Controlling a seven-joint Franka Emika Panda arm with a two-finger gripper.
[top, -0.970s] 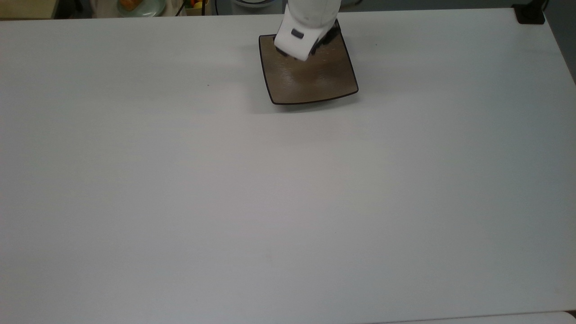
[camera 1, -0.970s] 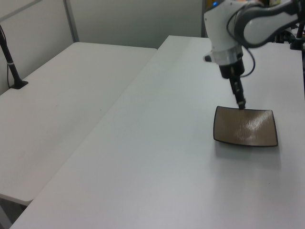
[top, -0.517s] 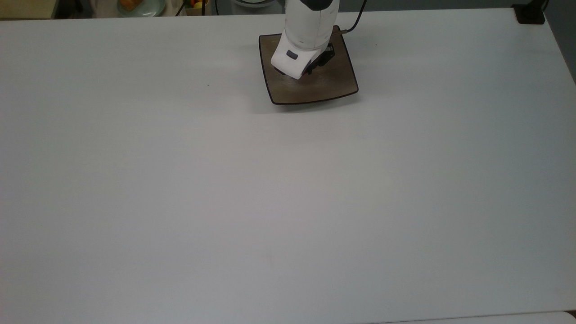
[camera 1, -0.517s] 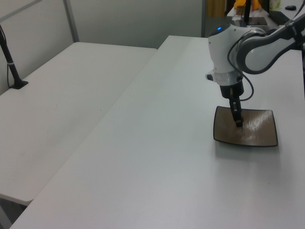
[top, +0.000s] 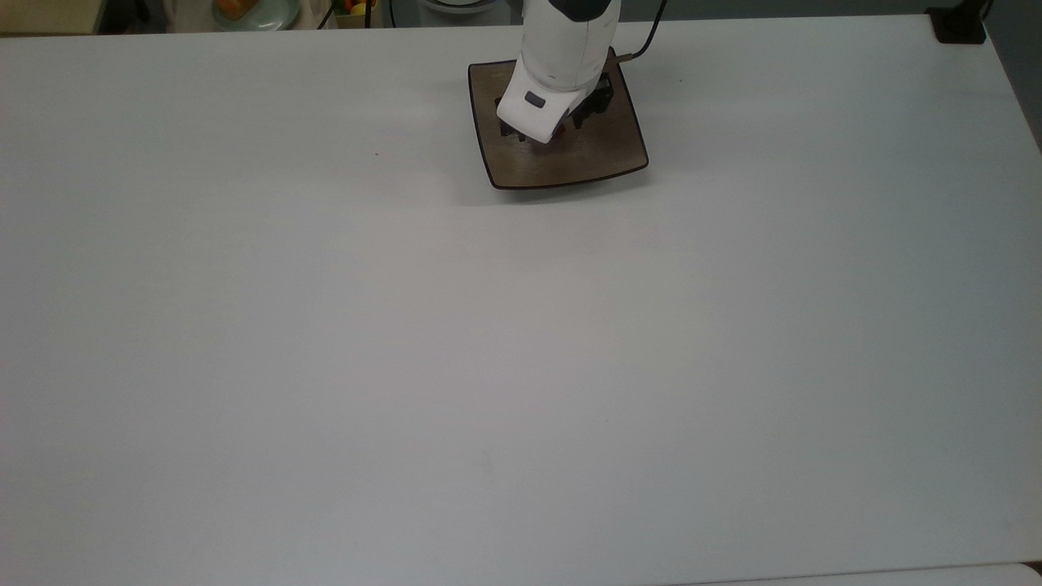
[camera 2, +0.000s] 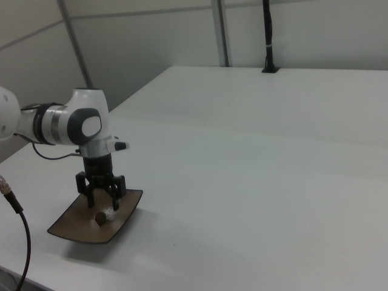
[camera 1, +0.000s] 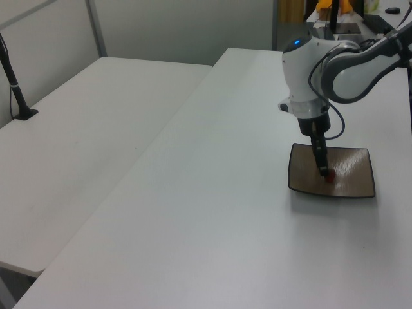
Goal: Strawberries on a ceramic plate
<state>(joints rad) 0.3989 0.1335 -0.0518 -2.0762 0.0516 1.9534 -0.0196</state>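
The strawberry (camera 2: 101, 217) lies on the ceramic plate (camera 2: 66, 224), between the spread, empty fingers of the gripper (camera 2: 101, 206). Release seems done. Next, lift straight up.

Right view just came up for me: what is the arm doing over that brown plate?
The Panda arm's gripper hangs just above the square glossy tan-brown ceramic plate on the white table. Its jaws stand open, and the tiny red strawberry with a green cap lies on the plate between and just below them. The strawberry looks released, so the placing seems done.
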